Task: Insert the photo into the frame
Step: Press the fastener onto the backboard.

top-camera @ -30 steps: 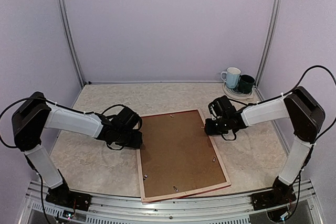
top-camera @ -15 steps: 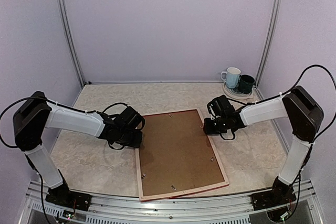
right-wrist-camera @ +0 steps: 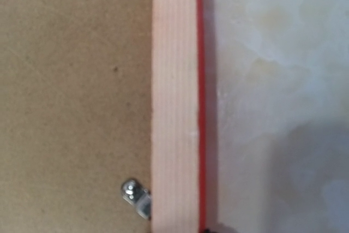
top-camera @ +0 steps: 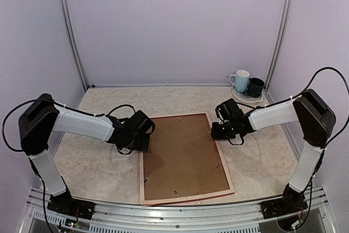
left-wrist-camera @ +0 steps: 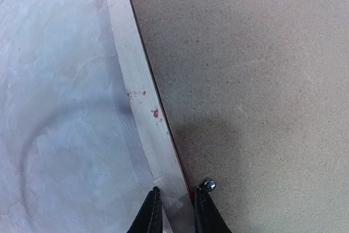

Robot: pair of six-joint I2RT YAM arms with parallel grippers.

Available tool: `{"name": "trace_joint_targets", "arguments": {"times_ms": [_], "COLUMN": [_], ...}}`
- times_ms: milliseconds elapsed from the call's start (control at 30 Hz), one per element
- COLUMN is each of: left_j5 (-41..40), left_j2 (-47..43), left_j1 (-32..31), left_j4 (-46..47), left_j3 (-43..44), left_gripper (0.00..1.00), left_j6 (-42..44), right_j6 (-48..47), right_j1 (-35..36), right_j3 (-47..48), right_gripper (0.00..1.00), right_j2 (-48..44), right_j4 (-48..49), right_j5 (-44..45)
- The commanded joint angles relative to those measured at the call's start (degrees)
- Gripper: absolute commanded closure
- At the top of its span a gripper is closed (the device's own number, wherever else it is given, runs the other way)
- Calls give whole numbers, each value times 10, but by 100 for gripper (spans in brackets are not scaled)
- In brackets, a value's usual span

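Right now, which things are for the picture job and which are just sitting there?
For the job: the frame; the brown backing board in it; left gripper, pinching one frame rail; right gripper at the opposite rail. The photo isn't in sight.
Just sitting there: white mug; dark mug; the plate under them.

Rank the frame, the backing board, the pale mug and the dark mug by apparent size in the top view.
1. The frame, lying back up.
2. The brown backing board set inside it, barely smaller.
3. The pale mug and the dark mug: about alike, too close to rank.
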Motion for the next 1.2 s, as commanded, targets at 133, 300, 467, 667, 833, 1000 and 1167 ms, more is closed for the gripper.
{"name": "trace_joint_targets", "arguments": {"times_ms": [133, 300, 467, 667, 833, 1000, 1167], "left_j5": [-16, -43, -74, -68, -56, -57, -27], "left_j2": [44, 74, 111, 145, 119, 52, 8], "left_j1": [-15, -26, -26, -20, -9, -5, 5], "left_j4": [-17, -41, -49, -22, 23, 63, 21], "left_j3": [3, 29, 44, 39, 20, 32, 85], "left_gripper": [88, 88, 87, 87, 80, 69, 60], "left_j6": [-9, -12, -46, -95, -123, -82, -35], "right_j6": [6, 2, 4, 4, 3, 6, 12], "right_j1": [4, 7, 10, 12, 12, 11, 12], "right_j3": [4, 4, 0, -4, -1, 11, 28], "right_gripper": [89, 89, 89, 89, 89, 89, 89], "right_j2": [5, 7, 4, 4, 5, 10, 18], "right_j4": [5, 6, 11, 13, 12, 6, -2], "right_j5": [-25, -28, -28, -28, -25, -22, -23]}}
